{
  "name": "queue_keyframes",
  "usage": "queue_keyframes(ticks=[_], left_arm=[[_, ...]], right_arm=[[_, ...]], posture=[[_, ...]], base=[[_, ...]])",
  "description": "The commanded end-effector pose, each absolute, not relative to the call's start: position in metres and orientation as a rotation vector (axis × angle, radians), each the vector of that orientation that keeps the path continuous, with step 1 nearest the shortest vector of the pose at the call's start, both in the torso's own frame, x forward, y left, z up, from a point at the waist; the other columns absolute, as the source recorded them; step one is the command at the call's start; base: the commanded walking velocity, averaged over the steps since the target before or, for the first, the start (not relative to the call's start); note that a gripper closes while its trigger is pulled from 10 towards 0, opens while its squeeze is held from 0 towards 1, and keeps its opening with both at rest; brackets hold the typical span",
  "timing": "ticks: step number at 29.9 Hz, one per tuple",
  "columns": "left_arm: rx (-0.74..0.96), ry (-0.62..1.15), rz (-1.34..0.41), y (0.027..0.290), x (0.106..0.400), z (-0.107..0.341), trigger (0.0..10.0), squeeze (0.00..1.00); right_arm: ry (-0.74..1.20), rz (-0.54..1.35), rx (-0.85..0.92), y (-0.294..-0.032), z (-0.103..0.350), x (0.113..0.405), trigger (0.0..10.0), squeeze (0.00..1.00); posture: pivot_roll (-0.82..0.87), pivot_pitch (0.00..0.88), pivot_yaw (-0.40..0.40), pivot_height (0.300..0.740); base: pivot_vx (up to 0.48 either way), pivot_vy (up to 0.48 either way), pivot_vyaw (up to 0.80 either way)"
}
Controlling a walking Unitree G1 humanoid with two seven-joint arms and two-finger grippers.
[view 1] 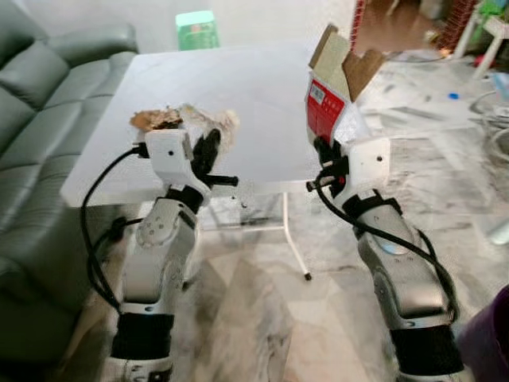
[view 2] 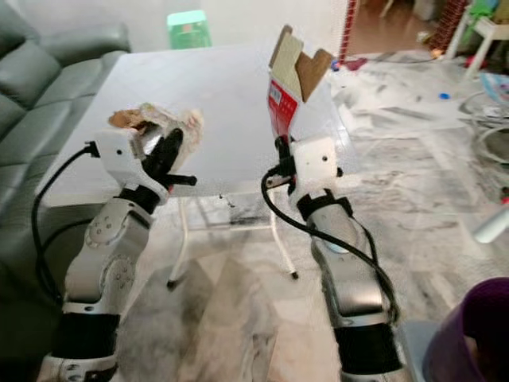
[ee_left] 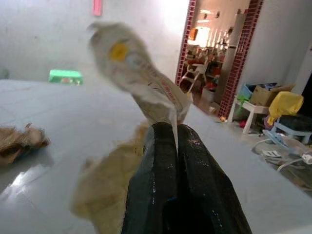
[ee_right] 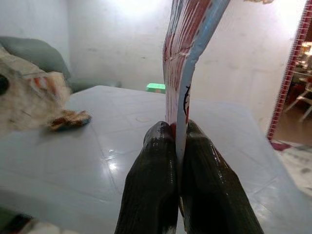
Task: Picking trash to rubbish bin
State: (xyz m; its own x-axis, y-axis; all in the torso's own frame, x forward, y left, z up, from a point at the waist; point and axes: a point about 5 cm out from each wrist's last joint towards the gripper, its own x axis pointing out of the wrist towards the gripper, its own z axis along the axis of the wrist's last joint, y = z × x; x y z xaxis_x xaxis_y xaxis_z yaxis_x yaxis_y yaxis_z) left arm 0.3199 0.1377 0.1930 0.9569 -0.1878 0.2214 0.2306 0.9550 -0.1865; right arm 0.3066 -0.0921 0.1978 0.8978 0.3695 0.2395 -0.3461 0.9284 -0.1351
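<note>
Both claws loaded at the white bench [view 1: 238, 95]
Left claw [ee_left: 174, 134] pinches crumpled paper wrapper [ee_left: 136, 63]; right claw [ee_right: 179, 131] clamps flattened red-and-white carton [view 1: 328, 99] upright; brown scrap [ee_left: 19, 141] lies on bench.

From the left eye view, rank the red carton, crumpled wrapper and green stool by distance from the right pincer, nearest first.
1. Red carton: clamped in the right pincer, standing upright.
2. Crumpled wrapper: across the table, held by the left pincer.
3. Green stool: beyond the table's far edge.
</note>
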Motion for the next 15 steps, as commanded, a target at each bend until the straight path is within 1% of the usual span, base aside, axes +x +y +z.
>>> queue_keyframes(ticks=[1, 15], left_arm=[[-0.218, -0.221, -0.247, 0.1288, 0.3195, 0.1985, 10.0, 0.00], [-0.219, -0.216, -0.246, 0.1279, 0.3204, 0.1973, 10.0, 0.00]], right_arm=[[-0.270, 0.349, -0.100, -0.0992, 0.1995, 0.3073, 10.0, 0.00], [-0.267, 0.348, -0.102, -0.0998, 0.1989, 0.3075, 10.0, 0.00]], posture=[[-0.06, 0.050, 0.074, 0.740], [-0.06, 0.050, 0.074, 0.740]], base=[[0.255, 0.000, -0.80], [0.000, 0.000, -0.80]])
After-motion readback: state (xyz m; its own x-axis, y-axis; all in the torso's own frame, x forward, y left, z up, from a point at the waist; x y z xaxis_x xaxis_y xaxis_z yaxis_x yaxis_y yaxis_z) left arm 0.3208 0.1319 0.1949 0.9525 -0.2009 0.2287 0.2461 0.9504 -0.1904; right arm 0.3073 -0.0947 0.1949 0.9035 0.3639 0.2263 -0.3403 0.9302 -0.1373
